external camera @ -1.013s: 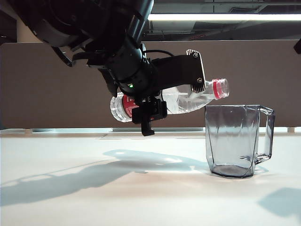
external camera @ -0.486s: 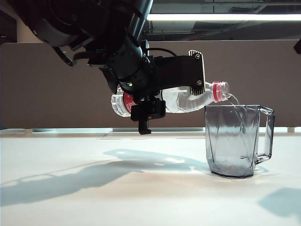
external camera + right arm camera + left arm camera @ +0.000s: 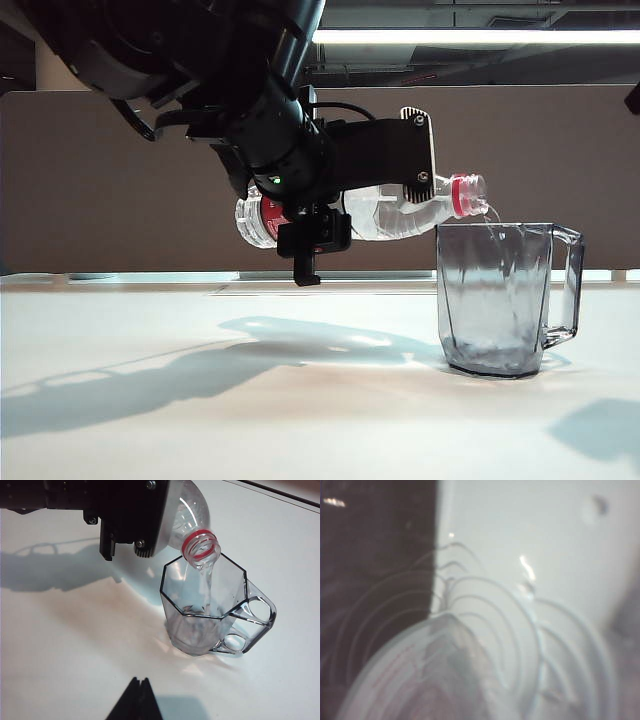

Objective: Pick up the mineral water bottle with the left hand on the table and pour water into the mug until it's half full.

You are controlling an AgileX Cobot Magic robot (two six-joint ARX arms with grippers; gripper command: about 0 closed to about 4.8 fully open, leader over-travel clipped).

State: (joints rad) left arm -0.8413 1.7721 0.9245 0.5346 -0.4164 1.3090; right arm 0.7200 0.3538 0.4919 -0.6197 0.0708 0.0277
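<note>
The clear plastic mineral water bottle [image 3: 400, 212] with the red neck ring and red-and-white label is held almost level in the upper middle of the exterior frame, its open mouth tipped slightly down over the rim of the mug. A thin stream of water is seen leaving the mouth and falling inside the cup. In the right wrist view the same bottle [image 3: 192, 517] is shown at the top centre, the red ring directly above the cup's opening, with the water running down into it. Some water is still visible inside the bottle's body.

The transparent smoky-grey faceted mug [image 3: 497, 298] with the squared handle stands upright at the right of the exterior frame, its handle turned to the right edge. Only a shallow layer of water is gathered at its base; most of the cup is unfilled. In the right wrist view the mug [image 3: 212, 612] is seen from above, right of centre.

The bottle is clamped around its middle by the black left hand [image 3: 340, 200] with silver plates and a small green light, reaching in from the upper left. In the left wrist view only blurred ribs of the bottle [image 3: 470, 655] fill the lower frame.

The right hand [image 3: 136, 700] shows only as dark tips pressed together at the bottom edge, well apart from the mug.

The plain white desk [image 3: 200, 400] carries the mug and the arm's shadow.
</note>
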